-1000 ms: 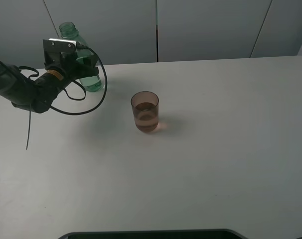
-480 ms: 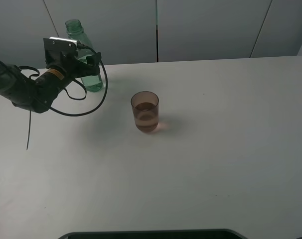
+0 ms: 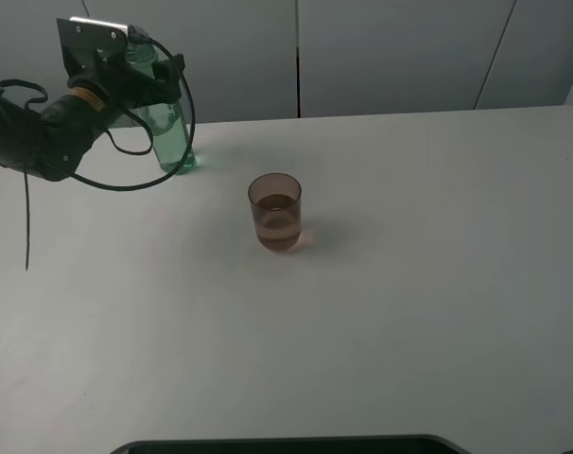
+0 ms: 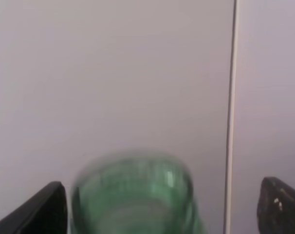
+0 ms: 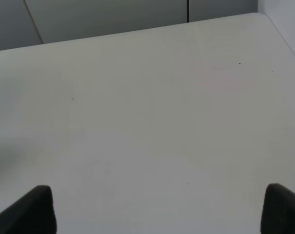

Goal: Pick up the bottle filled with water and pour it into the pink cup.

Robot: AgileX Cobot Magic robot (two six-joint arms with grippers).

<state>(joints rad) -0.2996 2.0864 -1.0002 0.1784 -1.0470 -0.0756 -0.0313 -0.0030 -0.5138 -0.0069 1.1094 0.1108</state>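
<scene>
A: status on the pour?

B: Judging by the layout, looks mostly done. pink cup [image 3: 275,211] stands upright mid-counter [image 3: 409,284] and has brownish liquid in it, roughly half. Bottle [image 3: 169,132] stands upright at the far left of the counter, near the back wall, base on or just above the surface, can't tell which. Well apart from the cup.

A: left tool?

B: left tool [image 3: 159,80] is up at the bottle's neck/shoulder in the high view. In the left wrist view the fingertips [image 4: 45,207] sit wide on either side of the blurred green bottle top [image 4: 133,195], with gaps both sides. So spread open, not gripping anything as far as I can see. Wrist pic is blurry tho.

A: right one?

B: Not visible in the high view. right tool [image 5: 157,209] in its own wrist cam: two dark tips far apart, only bare counter between. Open, holding nothing.

A: water left in the bottle?

B: Can't tell. Green tint + arm and cable in front of it.

A: so what's left?

B: My read: if the cup level counts as poured, only clearing the left arm off the bottle is left. If not, needs a regrip and another tilt over the cup.
</scene>
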